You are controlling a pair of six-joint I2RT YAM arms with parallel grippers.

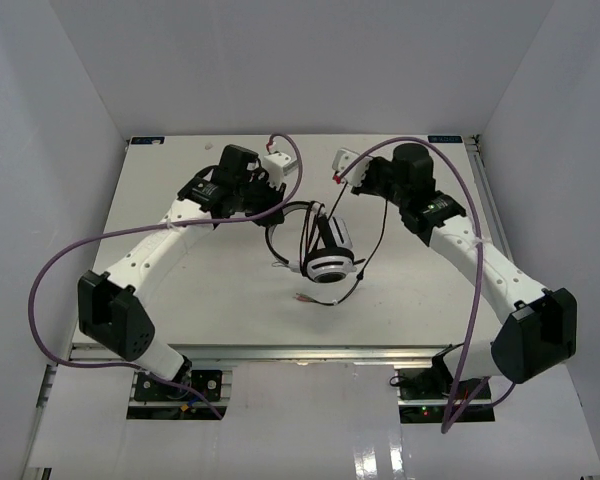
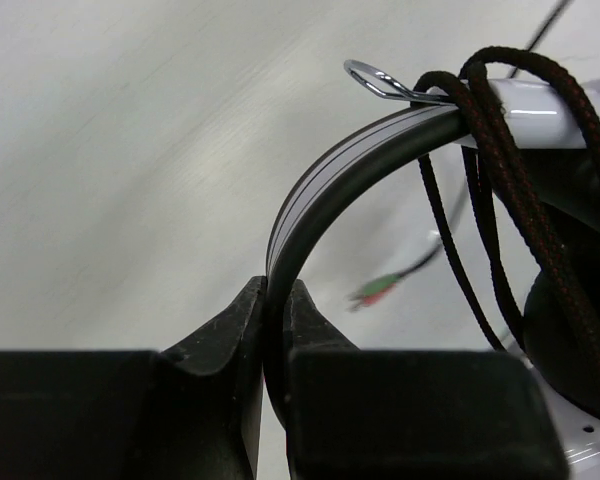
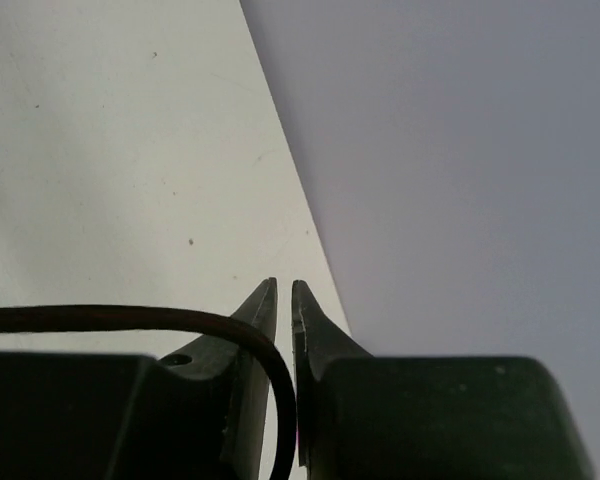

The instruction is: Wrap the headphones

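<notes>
The headphones hang above mid-table, white with black pads, one cup facing up. Their thin black cable is looped around them, and its plug rests on the table in front. My left gripper is shut on the headband. In the left wrist view, the band rises out of the gripper and cable turns cross it. My right gripper hovers to the upper right of the headphones. Its jaws stand a narrow slit apart, and the cable curves down between them, loose.
Thick purple robot cables loop off both arms, one at the left and one at the right. White walls close in the table on three sides. The right gripper is over the back part of the table, just right of the middle.
</notes>
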